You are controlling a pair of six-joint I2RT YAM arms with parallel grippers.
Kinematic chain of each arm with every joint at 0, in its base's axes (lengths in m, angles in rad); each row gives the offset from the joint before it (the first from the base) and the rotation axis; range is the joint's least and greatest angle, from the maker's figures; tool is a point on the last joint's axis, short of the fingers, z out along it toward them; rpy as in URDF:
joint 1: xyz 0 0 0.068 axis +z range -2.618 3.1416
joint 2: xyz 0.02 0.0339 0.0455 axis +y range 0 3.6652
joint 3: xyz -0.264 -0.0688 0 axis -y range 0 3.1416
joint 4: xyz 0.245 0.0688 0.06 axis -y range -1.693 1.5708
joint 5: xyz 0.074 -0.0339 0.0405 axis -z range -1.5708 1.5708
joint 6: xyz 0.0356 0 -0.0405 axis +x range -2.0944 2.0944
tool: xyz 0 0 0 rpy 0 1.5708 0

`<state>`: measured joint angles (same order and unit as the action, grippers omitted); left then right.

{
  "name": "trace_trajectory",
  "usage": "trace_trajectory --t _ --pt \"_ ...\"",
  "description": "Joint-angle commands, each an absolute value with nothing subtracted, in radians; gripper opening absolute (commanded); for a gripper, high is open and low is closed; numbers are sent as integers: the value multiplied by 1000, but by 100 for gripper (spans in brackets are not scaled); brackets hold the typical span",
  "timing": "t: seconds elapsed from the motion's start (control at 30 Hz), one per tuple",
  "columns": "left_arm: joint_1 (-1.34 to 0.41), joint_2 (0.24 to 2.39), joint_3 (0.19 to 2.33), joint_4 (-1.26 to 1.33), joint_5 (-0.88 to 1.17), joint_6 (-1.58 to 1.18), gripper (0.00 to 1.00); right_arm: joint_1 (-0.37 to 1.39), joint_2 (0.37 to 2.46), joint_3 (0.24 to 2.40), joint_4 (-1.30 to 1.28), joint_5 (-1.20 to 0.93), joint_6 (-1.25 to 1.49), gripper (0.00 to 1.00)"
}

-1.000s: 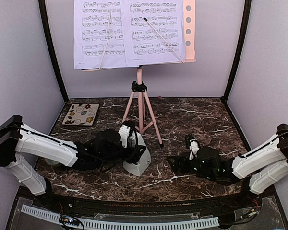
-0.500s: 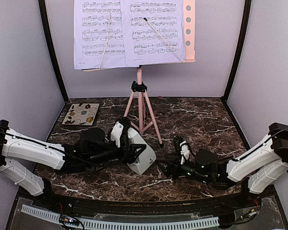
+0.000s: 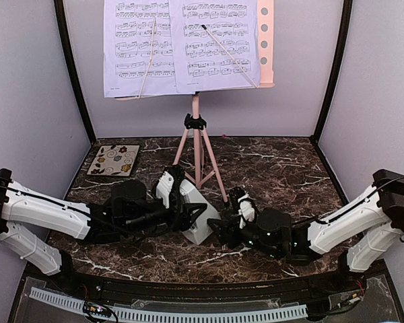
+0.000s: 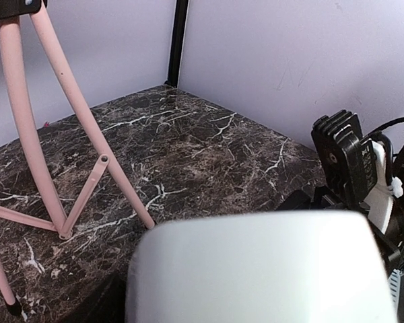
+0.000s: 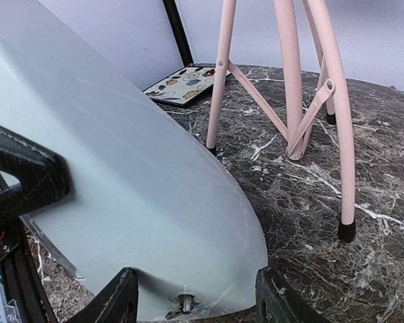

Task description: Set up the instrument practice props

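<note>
Pink perforated music stand on tripod legs (image 3: pixel 199 145) stands at the back of the dark marbled counter (image 3: pixel 289 175), and two white sheet-music pages (image 3: pixel 138 47) rest on it, so that part looks done. The step in hand is the small white-grey pyramid-shaped metronome (image 3: pixel 196 214). It leans tilted just in front of the tripod feet, gripped across its body by the widely spread left fingers (image 3: pixel 165 187). The right fingers (image 5: pixel 114 303), still open, are around the small metal key on it. Next, I judge, it needs righting and setting flat without bumping a tripod leg.
</note>
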<state>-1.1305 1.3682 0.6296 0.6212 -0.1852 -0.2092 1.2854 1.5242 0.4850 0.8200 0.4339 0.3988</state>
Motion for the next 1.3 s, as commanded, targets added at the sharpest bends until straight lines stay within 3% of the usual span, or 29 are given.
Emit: trace_trajectory --t 0.0,0.13,0.33,0.63,0.9,1.07,1.27 --pt "-1135 1293 667 767 -210 -198 29 1303 1545 512 778 511 424 61" --pt "-1135 1291 666 767 -229 -194 28 1309 1558 507 773 517 452 60" --pt "-1135 1296 661 784 -218 -200 27 1312 1558 496 785 553 470 51" --pt "-1135 1304 666 789 -204 -201 25 1312 1535 488 810 561 437 26" --pt "-1135 1305 666 798 -184 -200 24 1312 1544 489 811 542 436 22" --pt "-1135 1302 662 813 -164 -192 22 1312 1540 496 806 540 449 1" --pt "-1135 1302 644 841 -119 -138 20 1301 1455 448 856 555 524 0"
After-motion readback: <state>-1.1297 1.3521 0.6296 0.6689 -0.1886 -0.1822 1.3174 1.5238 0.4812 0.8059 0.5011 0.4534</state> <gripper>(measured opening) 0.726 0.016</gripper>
